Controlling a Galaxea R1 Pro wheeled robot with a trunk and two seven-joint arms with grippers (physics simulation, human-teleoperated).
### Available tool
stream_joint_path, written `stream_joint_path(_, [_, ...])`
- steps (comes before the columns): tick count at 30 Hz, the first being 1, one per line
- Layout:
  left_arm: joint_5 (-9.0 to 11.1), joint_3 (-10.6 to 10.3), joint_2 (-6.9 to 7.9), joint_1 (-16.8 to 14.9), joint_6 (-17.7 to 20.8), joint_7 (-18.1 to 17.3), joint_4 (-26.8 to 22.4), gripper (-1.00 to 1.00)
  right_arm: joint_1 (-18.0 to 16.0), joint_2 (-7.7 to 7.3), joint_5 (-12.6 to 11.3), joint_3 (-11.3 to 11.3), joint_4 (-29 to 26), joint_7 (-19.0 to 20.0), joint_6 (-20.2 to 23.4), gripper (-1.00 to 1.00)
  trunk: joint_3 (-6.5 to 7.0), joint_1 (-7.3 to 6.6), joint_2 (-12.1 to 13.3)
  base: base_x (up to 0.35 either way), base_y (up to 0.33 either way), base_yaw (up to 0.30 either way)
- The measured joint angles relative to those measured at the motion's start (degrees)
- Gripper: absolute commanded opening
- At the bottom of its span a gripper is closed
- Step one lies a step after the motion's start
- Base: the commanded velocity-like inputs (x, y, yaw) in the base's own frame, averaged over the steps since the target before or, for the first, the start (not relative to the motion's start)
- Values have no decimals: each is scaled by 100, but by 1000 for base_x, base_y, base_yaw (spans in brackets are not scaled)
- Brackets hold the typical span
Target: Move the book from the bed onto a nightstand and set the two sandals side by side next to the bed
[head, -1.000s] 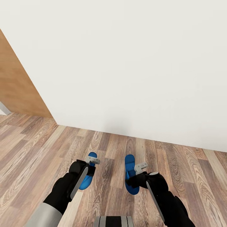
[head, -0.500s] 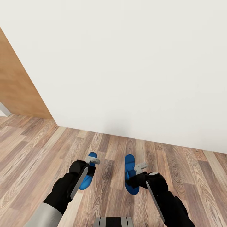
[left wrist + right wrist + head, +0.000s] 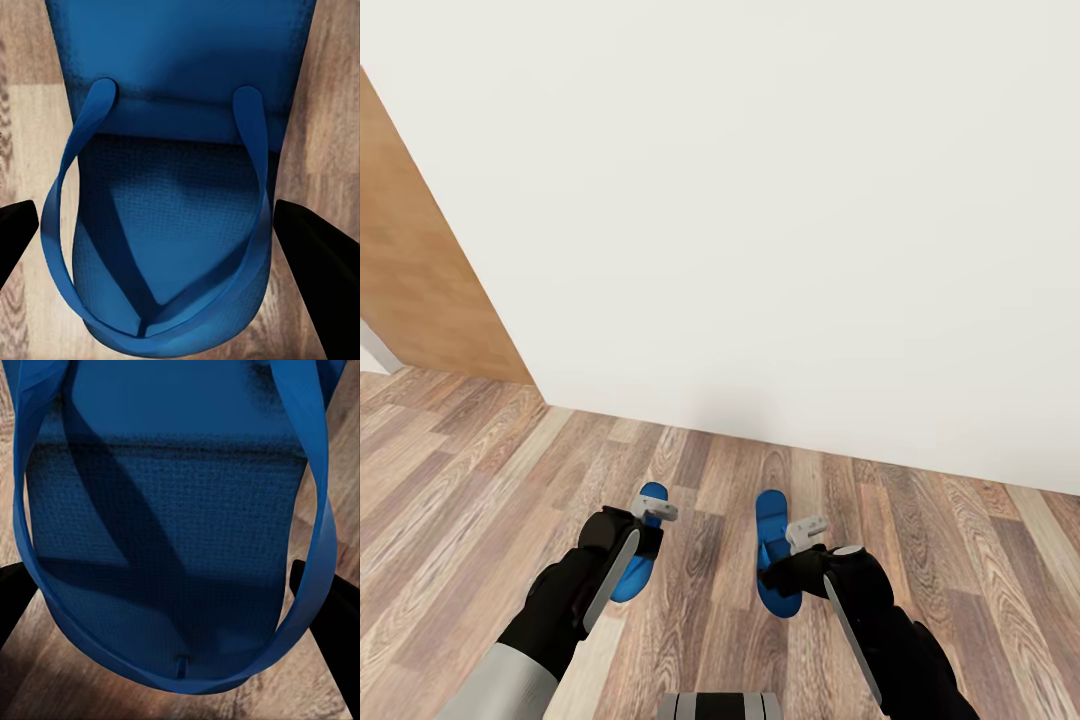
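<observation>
Two sandals hang in our pincers over the wood floor (image 3: 480, 500), each gripped near one end. The left sandal (image 3: 638, 560) sits in the left pincer (image 3: 653, 510), the right sandal (image 3: 772, 560) in the right pincer (image 3: 807, 528), and they run roughly parallel, a small gap apart, both pointing toward the white wall (image 3: 810, 200).

From the left wrist we see the left sandal (image 3: 180, 195) with its thong strap between the two dark fingers (image 3: 315, 255), which stand at either side of the sole; from the right wrist the right sandal (image 3: 172, 532) lies likewise between that pincer's fingers (image 3: 15, 600). So both pincers are narrowed onto a sandal, holding it by its edges.

We judge the step to be carrying the pair to the bed, which is not before us; a brown wooden panel (image 3: 420, 260) stands at the left. The next move calls for turning the base until the bed shows, then lowering both sandals flat beside it, close and aligned. Whether the soles touch the floor now we cannot tell.
</observation>
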Motion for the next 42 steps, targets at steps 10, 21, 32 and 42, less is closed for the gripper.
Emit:
stream_joint_path(10, [1, 0, -1, 0, 0, 0, 0, -100, 0, 0, 0, 0, -1, 2, 0, -100, 92, 0, 0, 0, 0, 77])
stream_joint_path(21, [2, 1, 3, 1, 0, 0, -1, -100, 2, 0, 0, 5, -4, -4, 0, -100, 189, 0, 0, 0, 0, 136])
stream_joint_path(32, [1, 1, 4, 1, 0, 0, -1, -100, 1, -7, 6, 98, -4, -6, 0, -100, 278, 0, 0, 0, 0, 171])
stream_joint_path(42, [1, 1, 4, 1, 1, 0, 3, -100, 1, -8, 9, 121, -1, -2, 0, -100, 358, 0, 0, 0, 0, 175])
